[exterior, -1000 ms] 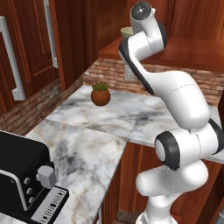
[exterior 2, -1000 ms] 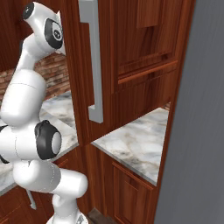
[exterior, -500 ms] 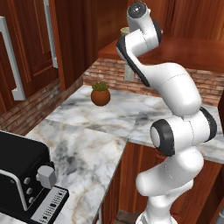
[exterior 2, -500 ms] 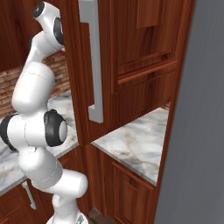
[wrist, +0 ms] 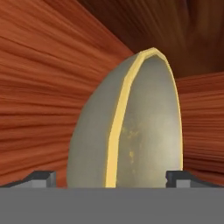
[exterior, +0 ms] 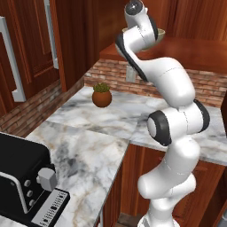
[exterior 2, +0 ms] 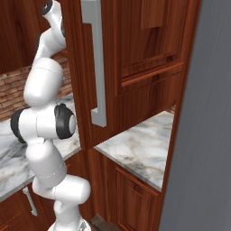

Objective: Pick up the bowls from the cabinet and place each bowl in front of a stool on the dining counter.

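The white arm (exterior: 173,133) rises tall, bent at the elbow, its gripper (wrist: 111,178) spread wide.

A terracotta plant pot (exterior: 102,96) sits on the marble worktop (exterior: 133,116), a black toaster (exterior: 22,177) nearby.

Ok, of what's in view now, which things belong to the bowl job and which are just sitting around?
Part of the job:
- grey-olive bowl with the yellowish rim, close ahead between the open end effector tips
- cabinet shelf it sits on

Just lying about:
- potted plant on the marble worktop
- black appliance at the near corner
- tall door handle
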{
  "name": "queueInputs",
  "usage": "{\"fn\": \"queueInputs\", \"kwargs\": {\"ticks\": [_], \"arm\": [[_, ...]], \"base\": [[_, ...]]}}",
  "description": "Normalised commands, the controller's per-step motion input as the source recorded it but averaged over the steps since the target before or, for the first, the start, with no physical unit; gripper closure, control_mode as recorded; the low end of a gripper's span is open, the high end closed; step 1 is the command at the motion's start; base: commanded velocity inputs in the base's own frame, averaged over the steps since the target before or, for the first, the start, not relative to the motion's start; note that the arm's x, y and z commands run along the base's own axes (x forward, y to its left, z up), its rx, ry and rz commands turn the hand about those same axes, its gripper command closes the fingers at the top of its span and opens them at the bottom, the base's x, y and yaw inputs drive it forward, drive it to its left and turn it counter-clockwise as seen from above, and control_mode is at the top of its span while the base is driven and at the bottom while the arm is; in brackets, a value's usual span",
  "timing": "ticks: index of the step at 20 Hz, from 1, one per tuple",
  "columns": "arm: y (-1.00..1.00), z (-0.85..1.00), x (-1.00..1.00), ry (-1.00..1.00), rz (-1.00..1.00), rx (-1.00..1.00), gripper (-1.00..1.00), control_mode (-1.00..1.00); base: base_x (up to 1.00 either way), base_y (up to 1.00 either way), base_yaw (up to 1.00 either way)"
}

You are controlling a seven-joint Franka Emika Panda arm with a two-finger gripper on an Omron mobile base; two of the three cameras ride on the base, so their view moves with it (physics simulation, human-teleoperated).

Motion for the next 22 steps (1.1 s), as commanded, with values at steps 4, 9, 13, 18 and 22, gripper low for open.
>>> {"fn": "queueInputs", "kwargs": {"ticks": [4,9,13,18,22], "arm": [[-0.11,0.00,0.09,0.00,0.00,0.00,-1.00,-1.00],[-0.12,-0.01,0.00,0.00,0.00,0.00,-1.00,-1.00],[-0.03,-0.08,0.00,0.00,0.00,0.02,1.00,-1.00],[-0.02,-0.18,0.00,0.00,0.00,0.05,1.00,-1.00],[0.00,-0.13,0.00,0.00,0.00,0.08,1.00,-1.00]], "base": [[0.00,0.00,0.00],[0.00,0.00,0.00],[0.00,0.00,0.00],[0.00,0.00,0.00],[0.00,0.00,0.00]]}}
